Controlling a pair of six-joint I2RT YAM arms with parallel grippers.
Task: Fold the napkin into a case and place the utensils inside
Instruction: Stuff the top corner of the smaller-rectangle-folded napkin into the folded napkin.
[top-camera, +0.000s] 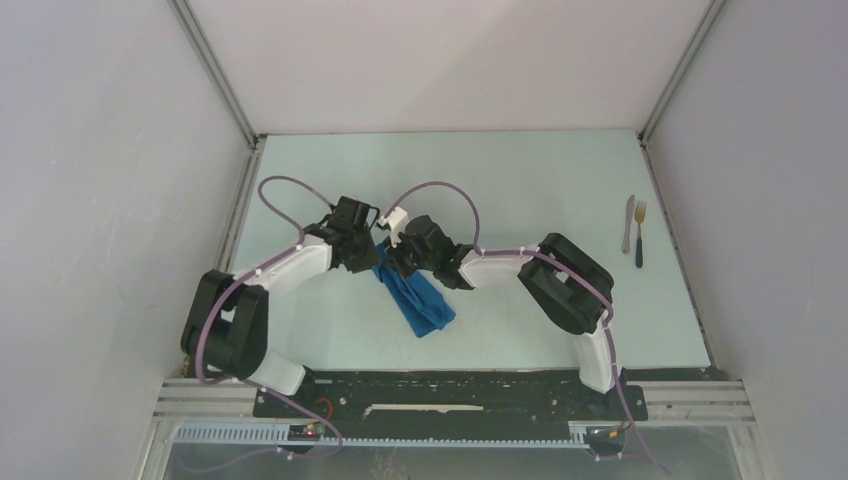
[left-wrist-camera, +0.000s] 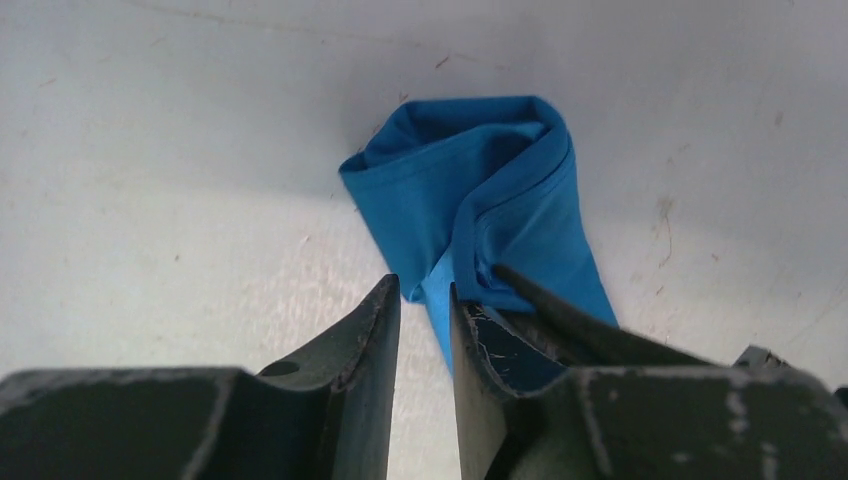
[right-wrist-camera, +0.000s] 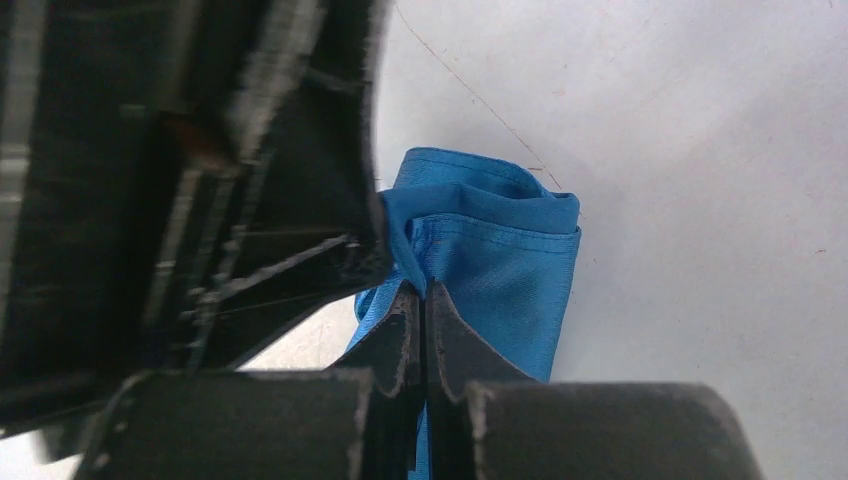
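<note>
Napkin (top-camera: 418, 300): narrow blue fold on table (top-camera: 540, 180), centre, far end btwn both arms.
R gripper (right-wrist-camera: 422, 300): clamped on upper hem, prob. to lift the pouch mouth.
L gripper (left-wrist-camera: 425, 295): jaws slightly apart at hem, nothing held.
Knife (top-camera: 628, 222), fork (top-camera: 639, 235): side by side at far right, not yet inserted.

Overhead view looks down; both wrist views closely share the napkin (left-wrist-camera: 480, 190).

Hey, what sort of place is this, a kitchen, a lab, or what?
Probably a robotics lab test cell, not a kitchen: plain white walls enclose a pale table, the left arm and right arm are bolted at its near edge, and a napkin, knife and fork lie on it.
</note>
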